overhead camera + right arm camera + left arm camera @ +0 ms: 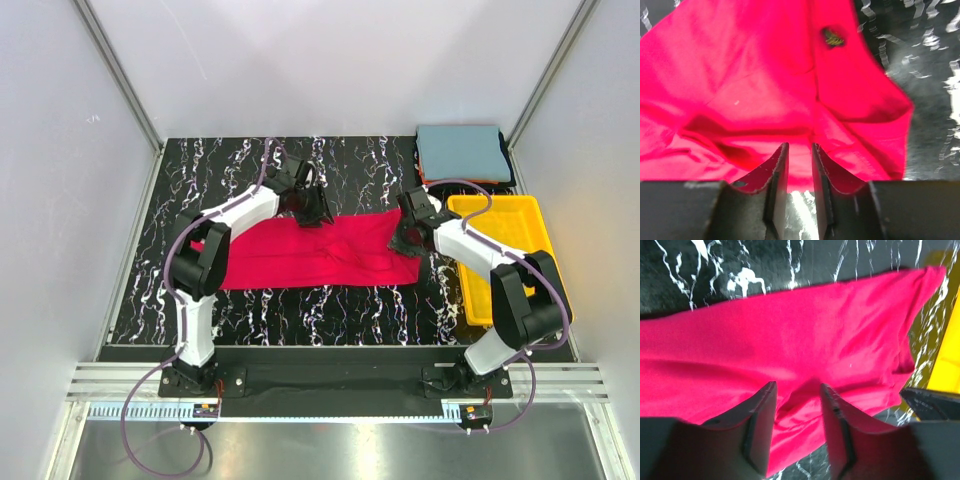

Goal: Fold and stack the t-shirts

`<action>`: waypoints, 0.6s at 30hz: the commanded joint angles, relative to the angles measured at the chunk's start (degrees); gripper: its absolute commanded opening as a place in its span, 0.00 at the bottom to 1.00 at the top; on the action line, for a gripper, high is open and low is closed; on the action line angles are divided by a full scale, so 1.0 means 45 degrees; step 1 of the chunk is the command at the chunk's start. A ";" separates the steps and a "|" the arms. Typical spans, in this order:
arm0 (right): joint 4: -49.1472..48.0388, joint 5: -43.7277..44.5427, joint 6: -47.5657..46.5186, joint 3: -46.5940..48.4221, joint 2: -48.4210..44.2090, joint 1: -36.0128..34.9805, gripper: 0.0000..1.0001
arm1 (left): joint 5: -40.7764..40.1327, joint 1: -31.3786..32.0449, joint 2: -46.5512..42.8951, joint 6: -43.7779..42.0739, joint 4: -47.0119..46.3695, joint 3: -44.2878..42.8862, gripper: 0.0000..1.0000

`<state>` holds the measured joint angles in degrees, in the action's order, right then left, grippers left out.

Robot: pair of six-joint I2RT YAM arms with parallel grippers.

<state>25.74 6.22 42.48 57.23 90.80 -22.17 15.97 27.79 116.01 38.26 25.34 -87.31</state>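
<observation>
White walls close in a black marbled table [330, 300], and from the top external view a red t-shirt [290, 262] lies across its middle as a long band, flat on the left and bunched toward the right. The left gripper [312, 212] sits low over the band's far edge and the right gripper [405, 240] over its rumpled right end. A grey-blue t-shirt [462, 150] lies folded at the far right corner, behind a yellow tray [515, 222]; the red one has not joined it.

From the left wrist, the left gripper [797, 387] has its jaws parted, with a soft ridge of the red t-shirt [790, 330] rising in the gap. Nothing looks pinched, so I read it as let go.

From the right wrist, the right gripper [800, 147] stands only narrowly apart, tips right at the cloth's edge, with table glare showing through the gap. It looks released too, though the red t-shirt [750, 75] heaps close around it, with a small dark label [832, 37] further off.

The trouble I'd expect is a snag. With cloth this close to both sets of tips, a lift away could drag a loose fold up and undo the lay. The creased right end, left unsmoothed, would likely make the next fold crooked. That end also lies near the tray and could catch its rim if pulled that way.
</observation>
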 commanded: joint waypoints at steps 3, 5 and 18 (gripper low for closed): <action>0.0492 -0.1304 0.0168 0.0233 -0.0471 -0.0033 0.34 | -0.0073 0.0327 -0.2066 -0.1139 -0.0046 0.1391 0.51; 0.0453 -0.1227 0.0501 -0.0236 -0.0861 -0.0033 0.36 | 0.0007 0.0522 -0.2341 -0.1625 -0.0065 0.1647 0.53; 0.0316 -0.1343 0.0774 -0.1097 -0.1292 -0.0033 0.36 | -0.0150 0.1383 -0.1932 -0.5706 -0.0124 0.1376 0.54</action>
<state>27.35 0.78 44.77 52.23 86.96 -22.17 15.97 34.44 107.31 20.23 26.44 -78.26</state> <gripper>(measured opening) 0.351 0.537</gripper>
